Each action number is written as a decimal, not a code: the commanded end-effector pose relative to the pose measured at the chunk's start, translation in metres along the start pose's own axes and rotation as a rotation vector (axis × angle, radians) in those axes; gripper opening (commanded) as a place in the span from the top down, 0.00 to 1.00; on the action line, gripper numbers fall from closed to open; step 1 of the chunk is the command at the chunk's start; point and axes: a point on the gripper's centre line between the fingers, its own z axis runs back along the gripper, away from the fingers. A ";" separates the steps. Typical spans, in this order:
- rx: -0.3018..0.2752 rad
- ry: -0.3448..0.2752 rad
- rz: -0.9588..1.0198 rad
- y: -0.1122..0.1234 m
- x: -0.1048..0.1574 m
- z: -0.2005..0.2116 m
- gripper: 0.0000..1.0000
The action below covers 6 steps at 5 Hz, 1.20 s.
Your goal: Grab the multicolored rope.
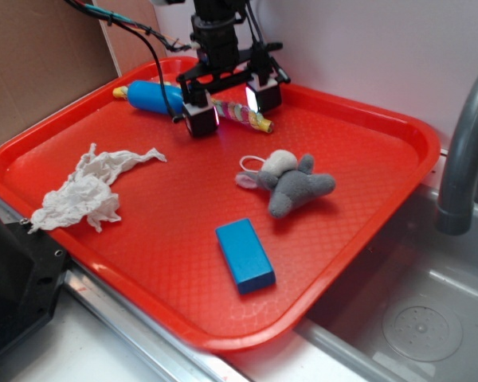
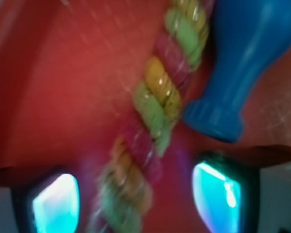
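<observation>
The multicolored rope [image 1: 240, 112] [image 2: 155, 104], a braided cord of yellow, pink and green, lies on the red tray [image 1: 358, 127] near its far edge. My gripper [image 1: 232, 108] [image 2: 136, 201] hangs low over it, open, one finger on each side. In the wrist view the rope runs up between the two glowing pads [image 2: 56, 204] with a gap to each. The rope's left part is mostly hidden behind the blue bottle in the exterior view.
A blue bottle [image 1: 153, 97] [image 2: 242, 63] lies just beside the rope. On the tray are also a white wrinkled cloth [image 1: 88, 191], a grey stuffed mouse [image 1: 291, 185] and a blue block [image 1: 244, 255]. A sink [image 1: 414, 318] and a grey tap [image 1: 466, 151] are at right.
</observation>
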 end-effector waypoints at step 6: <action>-0.351 -0.073 -0.612 0.092 -0.027 0.152 1.00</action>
